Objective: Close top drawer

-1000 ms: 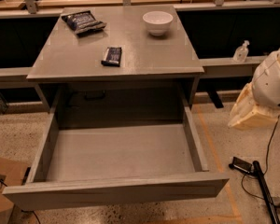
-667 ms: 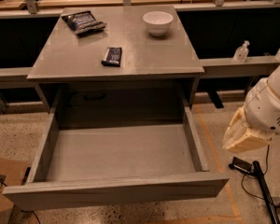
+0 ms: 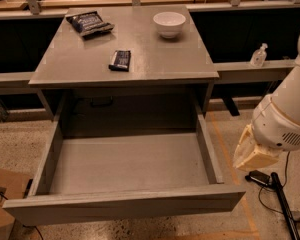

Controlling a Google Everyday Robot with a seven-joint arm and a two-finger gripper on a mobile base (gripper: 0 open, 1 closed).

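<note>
The top drawer point(image 3: 125, 204) is a wide grey wooden box pulled far out from under the grey table point(image 3: 80, 64). Its inside shows bare and its flat front panel is at the bottom of the view. My gripper point(image 3: 252, 153), cream-coloured on the white arm, hangs to the right of the drawer. It is beside the drawer's right wall near the front corner, apart from it and well above the floor. It holds nothing that I can see.
On the tabletop stand a white bowl point(image 3: 169, 23), a dark snack bag point(image 3: 89, 22) and a small dark bar point(image 3: 120, 60). A sanitizer bottle point(image 3: 258, 55) stands on the right ledge. A cardboard box point(image 3: 0, 209) sits at the lower left. A black cable and plug point(image 3: 270, 183) lie on the floor under the arm.
My arm and gripper have moved down and to the left, closer to the drawer's right front corner. The drawer has not moved.
</note>
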